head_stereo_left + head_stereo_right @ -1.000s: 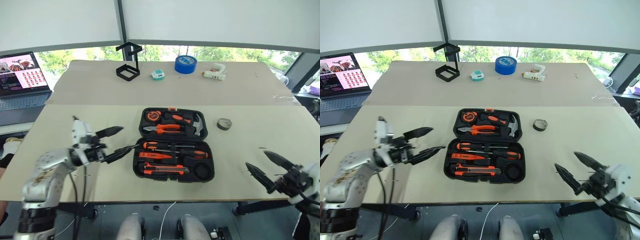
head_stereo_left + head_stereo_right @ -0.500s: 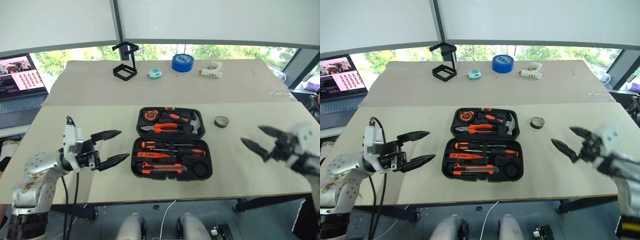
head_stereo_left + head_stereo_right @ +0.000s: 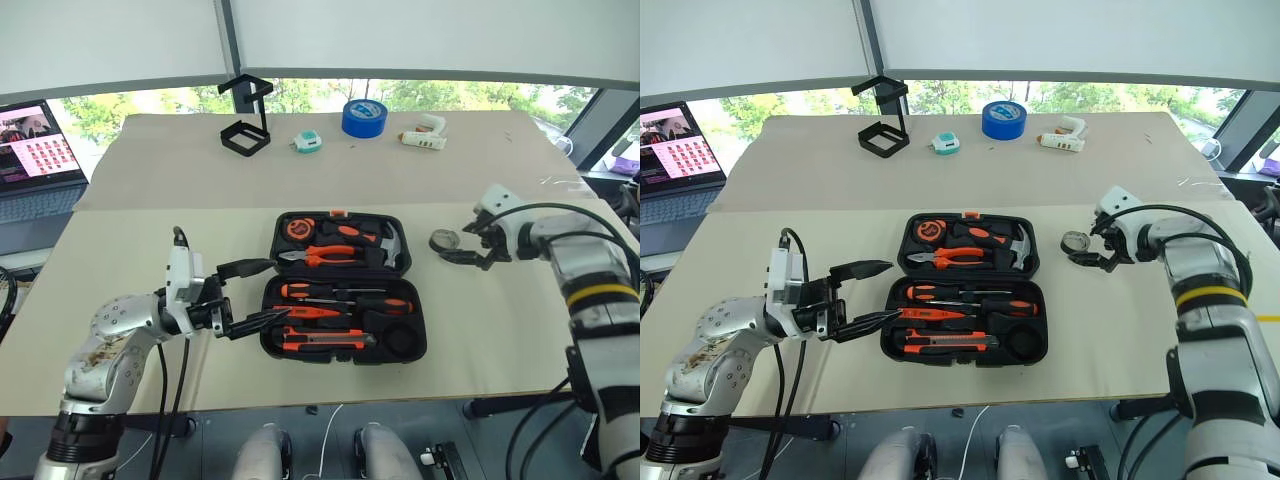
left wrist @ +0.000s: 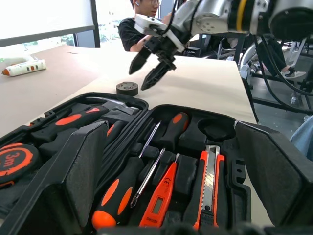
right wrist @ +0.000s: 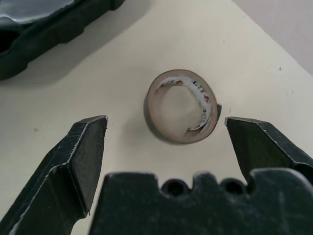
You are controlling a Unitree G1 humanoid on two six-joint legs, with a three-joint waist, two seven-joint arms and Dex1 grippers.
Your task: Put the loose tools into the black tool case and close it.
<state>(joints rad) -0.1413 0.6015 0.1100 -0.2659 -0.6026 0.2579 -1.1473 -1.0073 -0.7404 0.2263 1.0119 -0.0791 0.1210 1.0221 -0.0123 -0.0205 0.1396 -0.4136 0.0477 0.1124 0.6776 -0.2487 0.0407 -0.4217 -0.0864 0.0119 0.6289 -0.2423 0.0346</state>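
Case [image 3: 343,288]: open, hand tools slotted. Tape roll [image 3: 444,241]: loose on table; right gripper [image 3: 468,245] gaping above it. Lid unclosed.

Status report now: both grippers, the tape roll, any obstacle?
Right gripper open, jaws either side of small tape roll, not touching. Left gripper open beside open tool case. Nothing in the way.

Left tool [image 3: 252,295] points level toward the right, fingers spread; right tool [image 3: 465,243] angles downward, fingers wide apart.
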